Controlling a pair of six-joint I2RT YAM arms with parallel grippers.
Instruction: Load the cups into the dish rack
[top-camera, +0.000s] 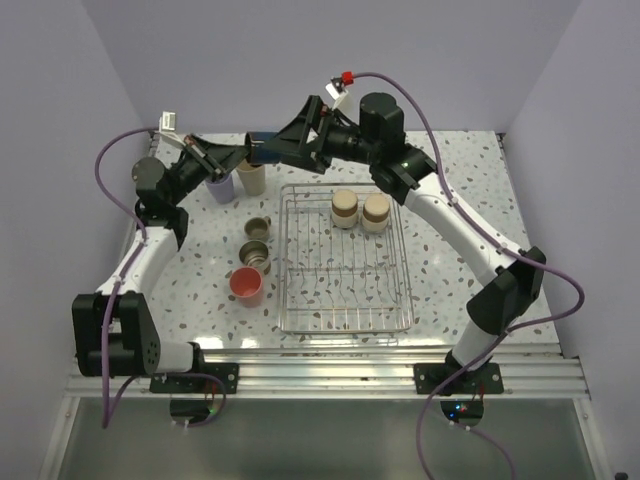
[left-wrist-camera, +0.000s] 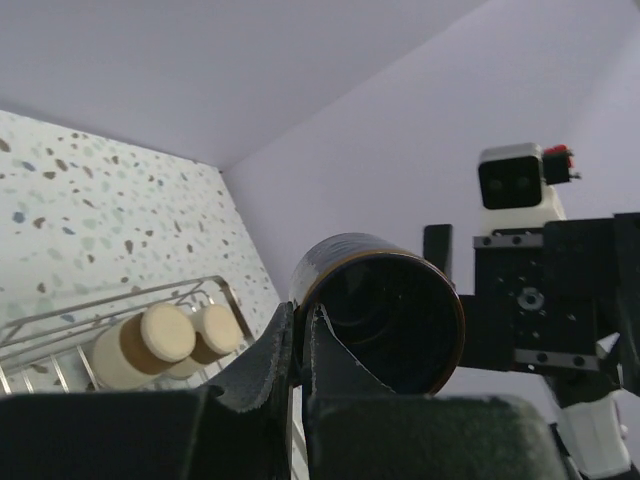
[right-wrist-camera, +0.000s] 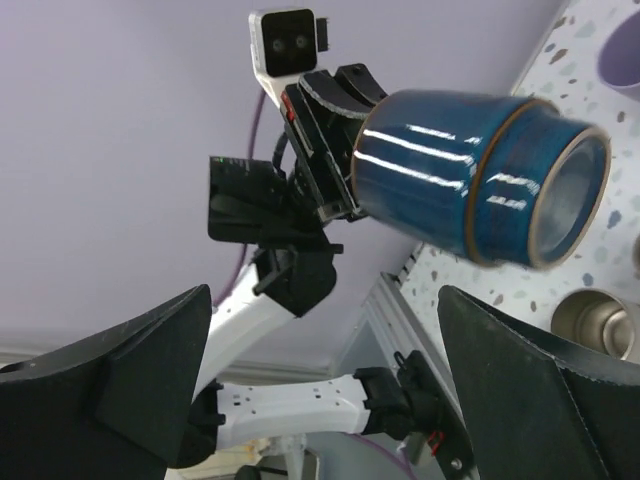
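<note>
Nearest to me are the two bases, the left arm's base (top-camera: 195, 379) and the right arm's base (top-camera: 455, 378), bolted to the rail at the table's near edge. Beyond them the speckled table (top-camera: 190, 300) carries the dish rack (top-camera: 346, 327) in the middle. It sits more on the right arm's side, which I think is why both arms meet over the far edge. The right gripper (right-wrist-camera: 325, 295) is spread as wide as it goes, a finger on either side of the dark blue mug (right-wrist-camera: 450, 190) without touching it. To me that looks like it is set to receive a hand-over. The left gripper (left-wrist-camera: 300, 325) is pressed together on the mug's wall at the rim, one finger inside and one outside. The mug hangs sideways in the air beyond the rack's far-left corner, its body left bare for the other claw. Two cream cups (top-camera: 360, 210) stand upside down side by side at the far end of the rack, probably so they drain. Waiting on the table left of the rack are the lavender tumbler (top-camera: 220, 188), the beige tumbler (top-camera: 251, 179), the coral cup (top-camera: 246, 286) and two steel cups (top-camera: 256, 240).
</note>
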